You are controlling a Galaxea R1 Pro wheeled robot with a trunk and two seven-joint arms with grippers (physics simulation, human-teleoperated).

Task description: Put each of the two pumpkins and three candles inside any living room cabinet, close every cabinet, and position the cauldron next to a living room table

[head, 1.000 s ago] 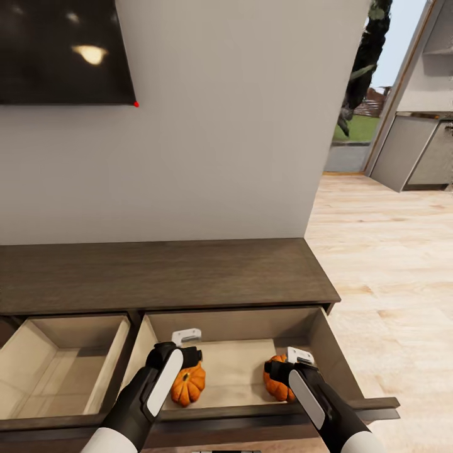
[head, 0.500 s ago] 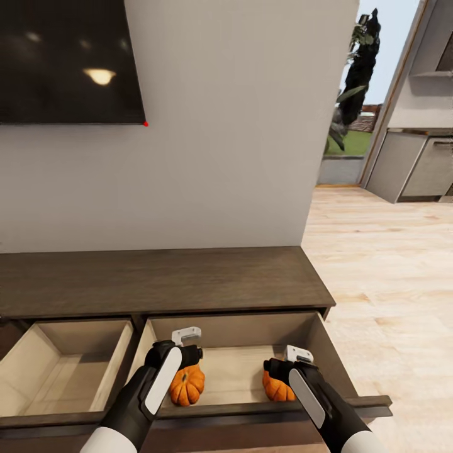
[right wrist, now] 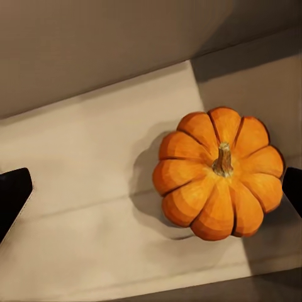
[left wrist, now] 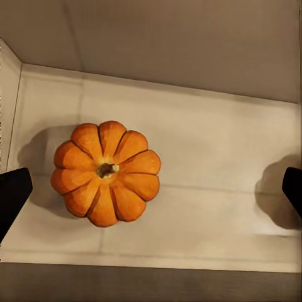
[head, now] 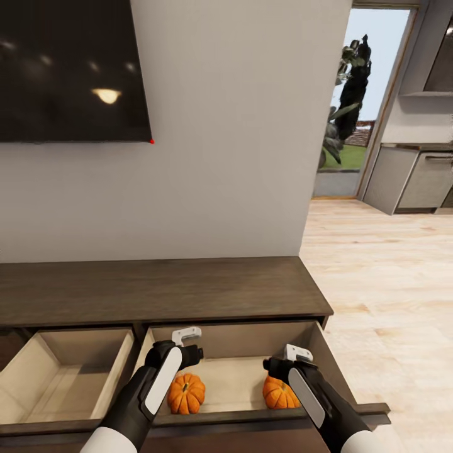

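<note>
In the pale beige inside of the cabinet (head: 157,289), its right-hand drawer (head: 239,377) is holding both pumpkins (head: 186,394) (light, rigid, ribbed, likely best pinched across the sides) near its front corners, each gripper (head: 186,340) hovering above, jaws spread apart.

In the head view the right black-and-white hand (head: 284,360) covers part of the right ribbed orange pumpkin (head: 279,395), and the dark wall-mounted screen (head: 69,69) is cut off by the frame's edge.
</note>
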